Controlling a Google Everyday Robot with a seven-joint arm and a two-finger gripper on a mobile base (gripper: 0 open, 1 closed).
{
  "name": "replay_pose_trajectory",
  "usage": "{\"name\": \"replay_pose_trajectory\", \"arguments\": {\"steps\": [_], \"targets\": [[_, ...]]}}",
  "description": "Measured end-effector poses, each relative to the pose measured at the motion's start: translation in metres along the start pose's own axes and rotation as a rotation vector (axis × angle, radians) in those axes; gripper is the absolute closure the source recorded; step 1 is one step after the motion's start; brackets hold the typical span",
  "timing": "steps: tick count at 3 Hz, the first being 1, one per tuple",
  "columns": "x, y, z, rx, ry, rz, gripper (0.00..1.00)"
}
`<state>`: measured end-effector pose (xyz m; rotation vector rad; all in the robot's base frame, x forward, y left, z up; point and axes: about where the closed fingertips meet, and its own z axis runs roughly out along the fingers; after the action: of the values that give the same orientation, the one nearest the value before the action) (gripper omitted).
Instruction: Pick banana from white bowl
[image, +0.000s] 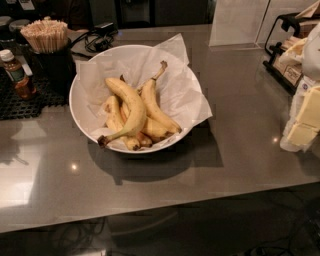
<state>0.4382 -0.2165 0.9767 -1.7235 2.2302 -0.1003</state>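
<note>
I record a grey, glossy counter (240, 150) showing small light glints (74, 166), with dark floor (200, 235) below its near edge. A black mat (20, 102) lies far left, a dark wire rack (280, 55) far right. My gripper (304, 122) hangs at the right edge.

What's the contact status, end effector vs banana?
Apart. Camera view shows the end effector at the right edge, counter between it and the banana in the bowl.

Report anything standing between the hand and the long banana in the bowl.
Nothing visible covers the banana: it lies on top of the others in the bowl. The hand is at the view's right edge, apart from the bowl, counter between. From that side, the paper lining and a second banana lie in the path.
</note>
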Motion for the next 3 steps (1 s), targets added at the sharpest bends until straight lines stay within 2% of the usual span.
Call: {"name": "replay_pose_trajectory", "arguments": {"steps": [1,2,3], "targets": [[0.0,0.0,0.0,0.0,0.0,0.0,0.0],[-0.007,0.008,0.009,-0.055,-0.03,-0.026,0.0],[-0.045,0.044,0.034,-0.174,0.007,-0.225,0.0]]}}
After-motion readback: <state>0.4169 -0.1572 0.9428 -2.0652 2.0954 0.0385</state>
